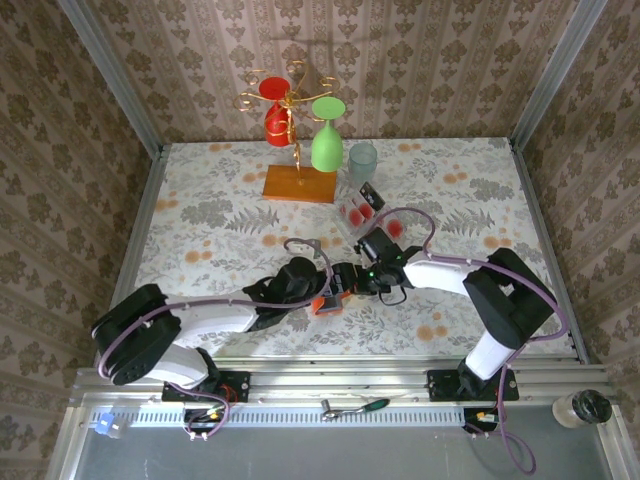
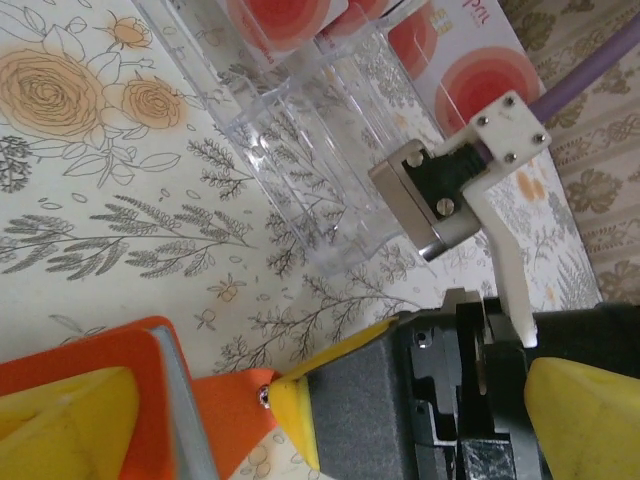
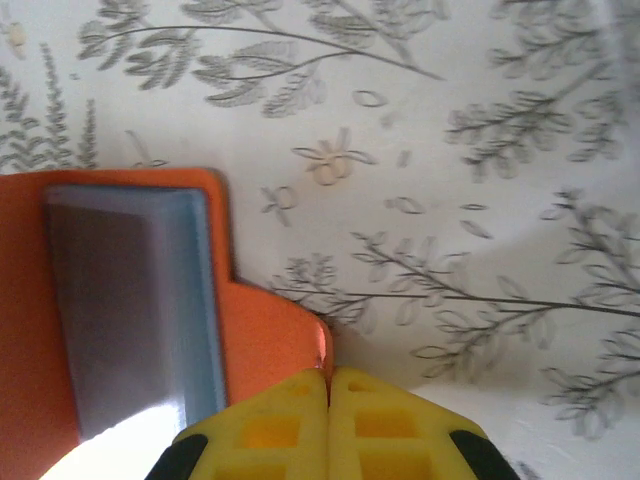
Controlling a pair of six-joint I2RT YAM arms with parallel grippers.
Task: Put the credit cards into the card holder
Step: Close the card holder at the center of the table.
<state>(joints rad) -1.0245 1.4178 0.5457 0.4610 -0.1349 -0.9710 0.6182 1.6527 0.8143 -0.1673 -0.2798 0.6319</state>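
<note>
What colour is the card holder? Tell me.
The card holder is orange-red with a grey-blue pocket; right wrist view shows it best.

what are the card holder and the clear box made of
The card holder looks like matte orange leather or imitation: no shine on its thin flap. The clear box looks like rigid transparent plastic, perhaps acrylic: glossy edges, tablecloth pattern showing through.

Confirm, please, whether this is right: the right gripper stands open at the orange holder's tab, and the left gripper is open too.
Not quite: the right gripper is shut, its fingertips pressed together on the holder's tab, as the right wrist view shows. The left gripper is indeed open.
</note>
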